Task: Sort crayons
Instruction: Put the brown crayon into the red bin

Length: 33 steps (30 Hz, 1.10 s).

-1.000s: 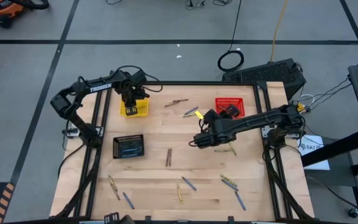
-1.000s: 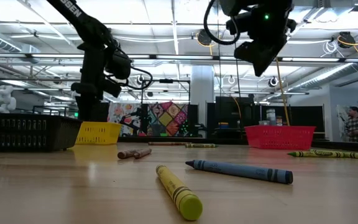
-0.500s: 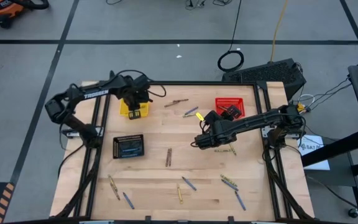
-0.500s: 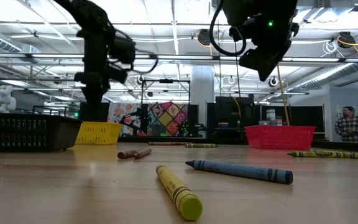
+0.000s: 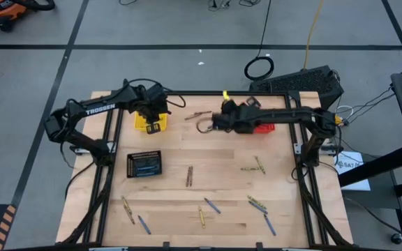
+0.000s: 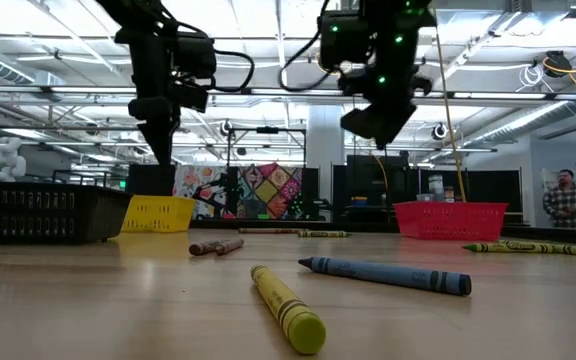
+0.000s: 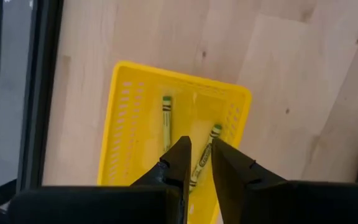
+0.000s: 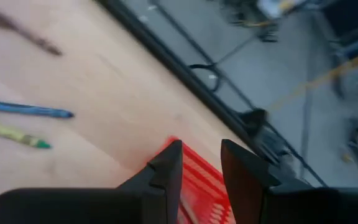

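Right gripper (image 8: 197,163): jaws spread, empty, high beside red basket (image 5: 267,125).
Nearest crayons (image 8: 25,109): off to its left, lengthwise along the bench.
Left gripper (image 7: 199,160): jaws parted, empty, over yellow basket (image 7: 124,112).

Grey floor (image 5: 33,70) with dark tape lines; bright ceiling lights (image 6: 268,20).

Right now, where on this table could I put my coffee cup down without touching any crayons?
The widest bare wood lies between the brown pair of crayons and the yellow crayons to their right. Another free patch lies below the black basket. The near edge is crowded with scattered crayons, and both arms work along the far edge.
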### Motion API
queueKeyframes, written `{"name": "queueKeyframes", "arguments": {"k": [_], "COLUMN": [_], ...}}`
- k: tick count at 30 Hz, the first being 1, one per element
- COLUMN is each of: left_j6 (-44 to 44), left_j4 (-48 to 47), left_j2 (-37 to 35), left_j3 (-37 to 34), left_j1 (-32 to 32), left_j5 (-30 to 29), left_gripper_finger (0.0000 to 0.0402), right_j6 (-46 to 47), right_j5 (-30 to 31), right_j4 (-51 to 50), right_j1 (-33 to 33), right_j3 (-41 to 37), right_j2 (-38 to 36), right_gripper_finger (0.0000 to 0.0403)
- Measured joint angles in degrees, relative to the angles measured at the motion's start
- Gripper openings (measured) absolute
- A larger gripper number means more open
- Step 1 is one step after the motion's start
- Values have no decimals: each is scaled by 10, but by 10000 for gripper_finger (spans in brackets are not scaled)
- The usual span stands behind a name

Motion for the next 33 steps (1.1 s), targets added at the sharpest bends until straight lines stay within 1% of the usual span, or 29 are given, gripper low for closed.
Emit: {"name": "queueKeyframes", "arguments": {"k": [2, 5, 7, 10, 12, 16, 19, 21, 26, 28, 31, 33], "left_j6": [1, 0, 0, -3, -4, -6, -19, -27, -35, -34, -32, -30], "left_j4": [2, 2, 1, 0, 1, 1, 3, 7, 10, 10, 3, -5], "left_j2": [0, 0, 0, 0, 0, 0, 0, 0, 0, 0, 0, 0], "left_j3": [0, 0, 0, 0, 0, 0, 0, 0, 0, 0, 0, 0], "left_j1": [0, 0, 0, 0, 0, 0, 0, 0, 0, 0, 0, 0], "left_j5": [0, 0, 0, 0, 0, 0, 0, 0, 0, 0, 0, 0], "left_gripper_finger": [59, 59, 59, 59, 59, 59, 59, 59, 59, 59, 59, 59], "right_j6": [-82, -179, -219, -265, -291, -344, -392, -435, -503, -550, -644, -688], "right_j5": [-66, -185, -252, -326, -354, -380, -422, -450, -452, -458, -500, -532], "right_j4": [57, 121, 151, 168, 193, 261, 315, 327, 361, 379, 393, 402], "right_j1": [-24, -52, -68, -85, -90, -94, -94, -94, -96, -97, -102, -106], "right_j3": [0, 0, 1, 10, 12, 12, 13, 12, 13, 13, 13, 13], "right_j2": [0, 0, 0, 0, 0, 0, 6, 9, 15, 19, 30, 40], "right_gripper_finger": [98, 98, 98, 98, 98, 98, 98, 98, 98, 98, 98, 98]}}
